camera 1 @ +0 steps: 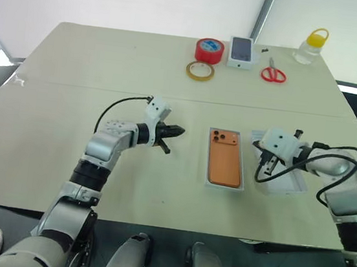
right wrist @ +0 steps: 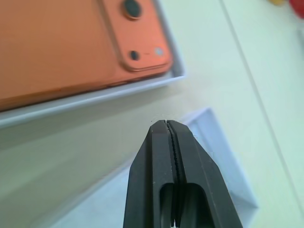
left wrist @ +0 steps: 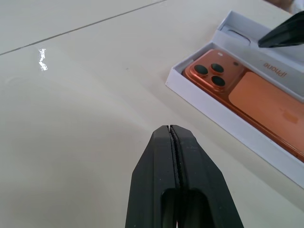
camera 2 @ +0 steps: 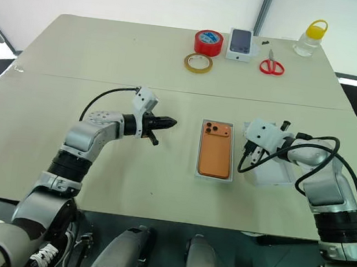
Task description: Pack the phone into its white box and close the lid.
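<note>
Orange phone (camera 1: 226, 157): lies back-up in the white box (camera 1: 224, 184), long axis running away from the robot, camera cluster at the far corner on the robot's left. Lid (camera 1: 287, 185): open-side-up, just right of the box. Beyond the box, well apart: red tape (camera 1: 209, 50), yellow tape (camera 1: 200, 70), small printed box (camera 1: 241, 52), scissors (camera 1: 273, 73), bottle (camera 1: 310, 46). Left gripper (camera 1: 177, 132): left of the box, fingers pressed together, empty, aimed at it. Right gripper (right wrist: 166, 124): over the lid's near-box edge, fingers together, empty.
</note>
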